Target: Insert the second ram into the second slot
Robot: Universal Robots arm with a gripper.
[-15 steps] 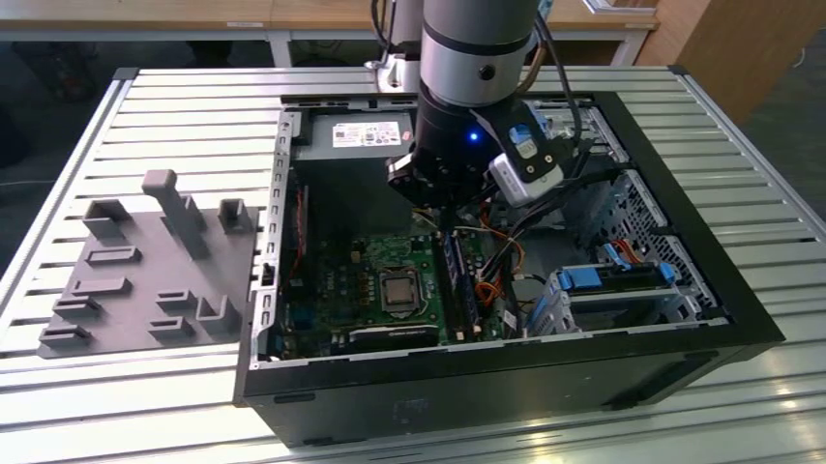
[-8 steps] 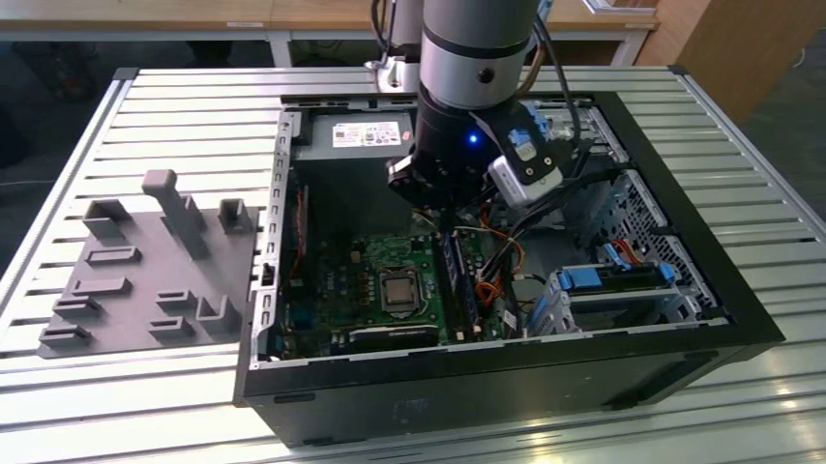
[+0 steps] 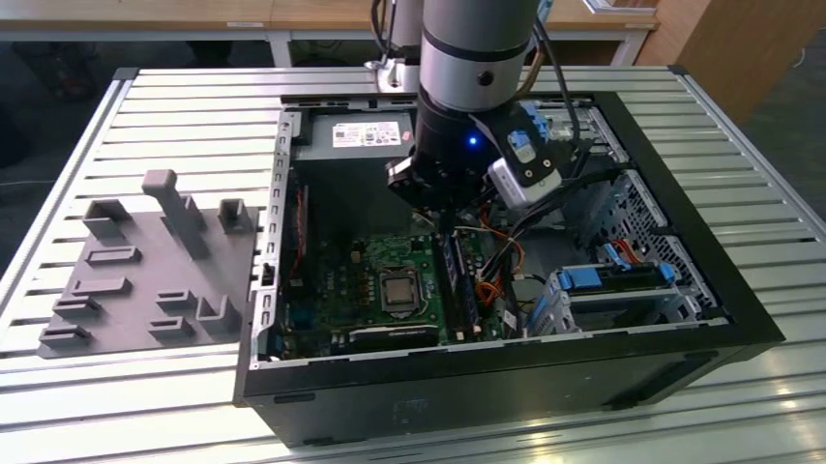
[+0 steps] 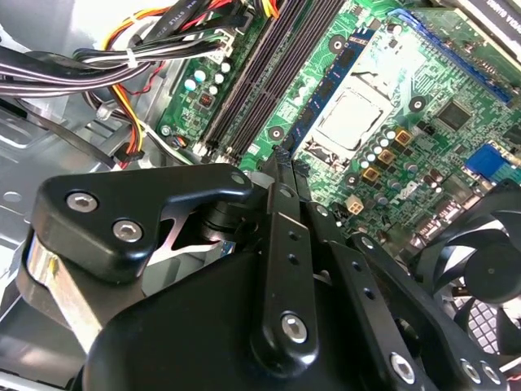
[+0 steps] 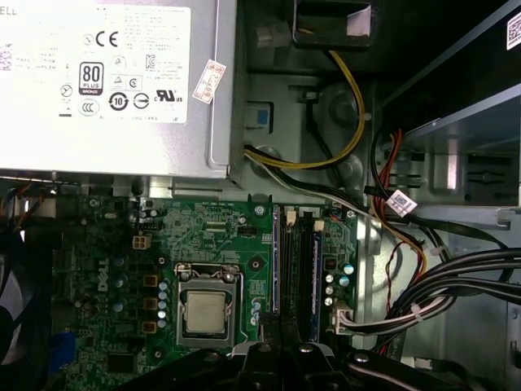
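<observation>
The exterior view looks steeply down into the case (image 3: 516,396) on the desk (image 3: 181,116); both wrist views sit close over its motherboard (image 4: 431,155) (image 5: 203,224).

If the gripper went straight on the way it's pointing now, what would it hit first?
Most likely the memory slots on the motherboard. The gripper points down at them, beside the processor socket. Depth is unclear, so the exact slot is uncertain.

Cable bundle (image 5: 456,285) crowding memory slots (image 5: 286,269), clear room above processor socket (image 5: 203,314).
</observation>
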